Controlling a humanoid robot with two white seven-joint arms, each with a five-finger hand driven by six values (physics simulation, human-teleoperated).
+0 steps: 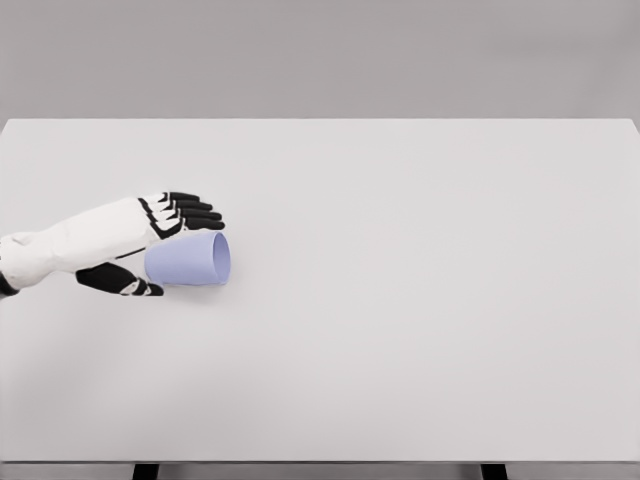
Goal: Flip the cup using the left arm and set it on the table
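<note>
Filling most of the head view, largest thing first:

Table: the white table (420, 330) spans almost the full width of the picture. Its far edge runs straight beneath a plain grey backdrop, and its near edge shows just above the bottom of the picture. Its left and right ends run out at or past the picture's sides.

Table legs: two dark stubs under the near edge, one left of the middle (146, 471) and one toward the right (493, 471). Both are cut off by the bottom edge, so their shape cannot be made out.

Left arm: the white forearm (75, 245) comes in from the left edge, low over the left part of the table. Only the forearm and wrist show; the rest lies outside the picture.

Left hand: the left hand (160, 240) sits at the cup, white with black joints.

Fingers: four black-tipped fingers (195, 213) lie close together, stretched over the cup's upper far side. The thumb (125, 282) reaches under the near side. The cup sits between them, but whether the fingers actually press on it cannot be told, since the contact is hidden behind the cup's wall.

Cup: the pale lavender cup (190, 260) lies on its side on the left part of the table. Its round end faces right. Whether that end is the open mouth or the closed base is hard to tell. The other end is covered by the hand.
</note>
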